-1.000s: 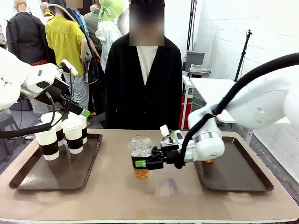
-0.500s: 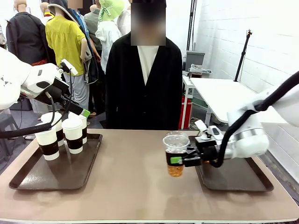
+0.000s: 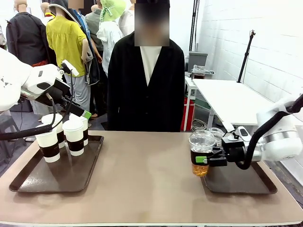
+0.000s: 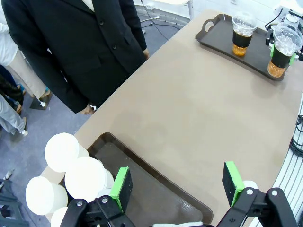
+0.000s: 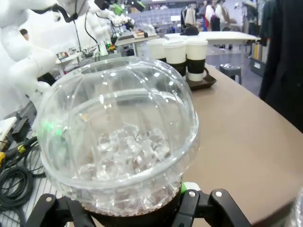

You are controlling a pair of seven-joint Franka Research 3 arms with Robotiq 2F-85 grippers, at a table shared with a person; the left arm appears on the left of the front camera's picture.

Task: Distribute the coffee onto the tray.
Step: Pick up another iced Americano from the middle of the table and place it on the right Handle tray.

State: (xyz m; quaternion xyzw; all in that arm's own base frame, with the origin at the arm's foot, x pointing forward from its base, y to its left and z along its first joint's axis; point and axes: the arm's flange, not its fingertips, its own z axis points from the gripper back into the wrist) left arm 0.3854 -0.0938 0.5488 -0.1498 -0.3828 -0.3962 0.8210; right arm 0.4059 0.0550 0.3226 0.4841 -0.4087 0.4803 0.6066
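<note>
The right gripper (image 3: 207,159) is clamped on a clear dome-lidded cup (image 3: 201,152) of amber drink, gripping it around the dark band in the middle and holding it upright and lifted at the near left edge of the right tray (image 3: 246,182). From the right wrist camera the cup's dome lid (image 5: 118,137) sits right between the fingers, ice visible inside, black finger bases on both sides at the bottom. A second clear cup (image 3: 217,134) stands on the right tray just behind the held one; in the left wrist view both show at the far end of the table, the second cup (image 4: 243,33) on the tray (image 4: 222,26) and the held cup (image 4: 283,49) at its edge with green pads on it. The left gripper (image 3: 78,112) hangs above the left tray (image 3: 57,182), just over the white paper cups (image 3: 64,135), which stand clustered at the tray's far part, white lids, dark bands. In the left wrist view its fingers (image 4: 122,188) are spread wide with nothing between them, the white lids (image 4: 80,177) below to one side and the tray rim (image 4: 156,177) running under. A person in a dark jacket (image 3: 144,85) stands at the far side of the table (image 3: 142,189), arms down, hands not clearly seen.
</note>
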